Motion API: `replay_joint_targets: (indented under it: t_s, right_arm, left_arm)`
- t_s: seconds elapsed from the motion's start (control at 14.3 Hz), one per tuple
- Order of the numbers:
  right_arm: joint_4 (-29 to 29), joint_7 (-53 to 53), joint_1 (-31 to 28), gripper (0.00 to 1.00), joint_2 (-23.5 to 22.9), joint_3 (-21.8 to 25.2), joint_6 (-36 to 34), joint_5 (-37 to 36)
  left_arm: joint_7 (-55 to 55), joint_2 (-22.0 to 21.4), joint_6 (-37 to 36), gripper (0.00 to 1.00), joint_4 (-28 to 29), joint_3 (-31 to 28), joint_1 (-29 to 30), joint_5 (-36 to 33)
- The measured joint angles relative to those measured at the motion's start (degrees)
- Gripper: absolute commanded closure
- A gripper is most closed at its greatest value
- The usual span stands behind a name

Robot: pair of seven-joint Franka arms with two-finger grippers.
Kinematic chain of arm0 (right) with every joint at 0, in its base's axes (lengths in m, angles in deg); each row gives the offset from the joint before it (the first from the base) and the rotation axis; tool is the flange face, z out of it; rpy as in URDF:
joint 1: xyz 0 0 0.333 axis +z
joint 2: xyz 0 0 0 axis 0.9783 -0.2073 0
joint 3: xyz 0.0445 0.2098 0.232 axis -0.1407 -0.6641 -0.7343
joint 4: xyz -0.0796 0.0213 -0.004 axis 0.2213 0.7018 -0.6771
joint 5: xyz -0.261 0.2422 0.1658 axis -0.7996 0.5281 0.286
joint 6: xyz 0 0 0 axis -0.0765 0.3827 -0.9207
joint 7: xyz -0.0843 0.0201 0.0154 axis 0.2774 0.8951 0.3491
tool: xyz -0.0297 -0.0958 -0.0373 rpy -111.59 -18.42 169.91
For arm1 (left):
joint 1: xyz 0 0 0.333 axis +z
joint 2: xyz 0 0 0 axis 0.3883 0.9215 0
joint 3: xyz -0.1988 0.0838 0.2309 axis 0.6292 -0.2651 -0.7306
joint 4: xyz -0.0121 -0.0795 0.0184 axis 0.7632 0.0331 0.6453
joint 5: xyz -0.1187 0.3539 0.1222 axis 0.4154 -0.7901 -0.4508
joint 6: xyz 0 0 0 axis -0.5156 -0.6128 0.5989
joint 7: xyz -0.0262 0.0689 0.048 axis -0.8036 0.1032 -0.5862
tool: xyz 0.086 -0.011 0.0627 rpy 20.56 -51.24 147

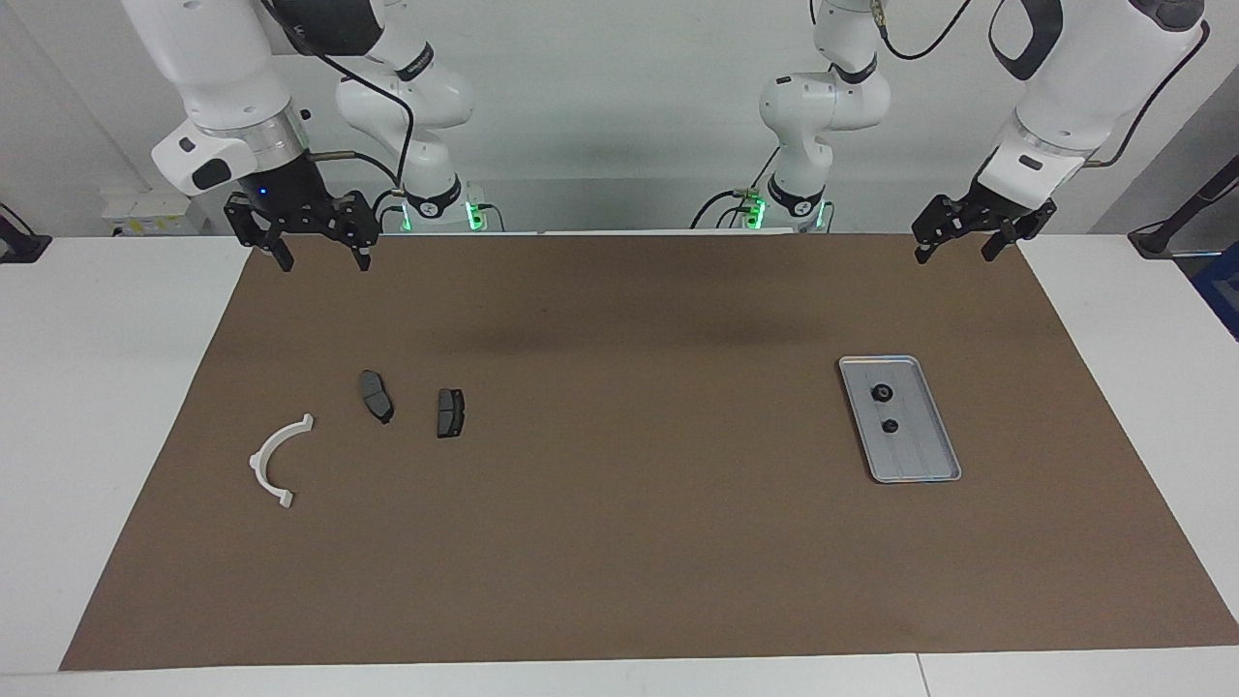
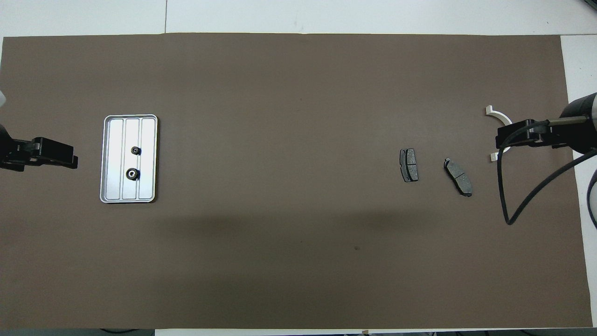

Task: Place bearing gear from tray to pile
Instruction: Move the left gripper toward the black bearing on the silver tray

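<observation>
Two small round black bearing gears [image 1: 882,393] on the ribbed silver tray [image 1: 920,465]

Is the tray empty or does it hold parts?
Not empty: two small black parts lie on the tray floor.

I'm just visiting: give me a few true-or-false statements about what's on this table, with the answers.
1. Two small black parts lie in the tray. True.
2. The left gripper holds one of the parts. False: it hangs above the mat's edge, holding nothing.
3. The white bracket sits inside the tray. False: it lies on the mat at the right arm's end of the table.
4. Two dark brake pads lie beside the bracket. True.
5. The right gripper rests on a brake pad. False: it is raised, touching nothing.
</observation>
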Motion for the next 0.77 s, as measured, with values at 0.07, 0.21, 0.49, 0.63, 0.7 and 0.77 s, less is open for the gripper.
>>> replay_joint_targets:
  t_s: [0.07, 0.21, 0.49, 0.63, 0.7, 0.77]
  right_arm:
    - [0.0, 0.0, 0.0, 0.0, 0.0, 0.0, 0.0, 0.0]
    - [0.0, 0.0, 0.0, 0.0, 0.0, 0.0, 0.0, 0.0]
    - [0.0, 0.0, 0.0, 0.0, 0.0, 0.0, 0.0, 0.0]
    - [0.0, 0.0, 0.0, 0.0, 0.0, 0.0, 0.0, 0.0]
    - [0.0, 0.0, 0.0, 0.0, 0.02, 0.0, 0.0, 0.0]
    - [0.0, 0.0, 0.0, 0.0, 0.04, 0.0, 0.0, 0.0]
  left_arm:
    - [-0.04, 0.0, 0.0, 0.0, 0.0, 0.0, 0.0, 0.0]
    - [-0.21, 0.0, 0.0, 0.0, 0.0, 0.01, -0.01, 0.0]
    - [-0.22, 0.0, 0.0, 0.0, 0.32, 0.09, -0.81, 0.01]
    - [-0.2, 0.0, -0.01, 0.0, 0.8, 0.18, -1.13, 0.01]
    - [-0.2, -0.01, -0.06, 0.0, 1.05, 0.18, -1.18, 0.01]
    - [-0.09, -0.1, -0.07, 0.0, 1.49, 0.17, -1.19, 0.01]
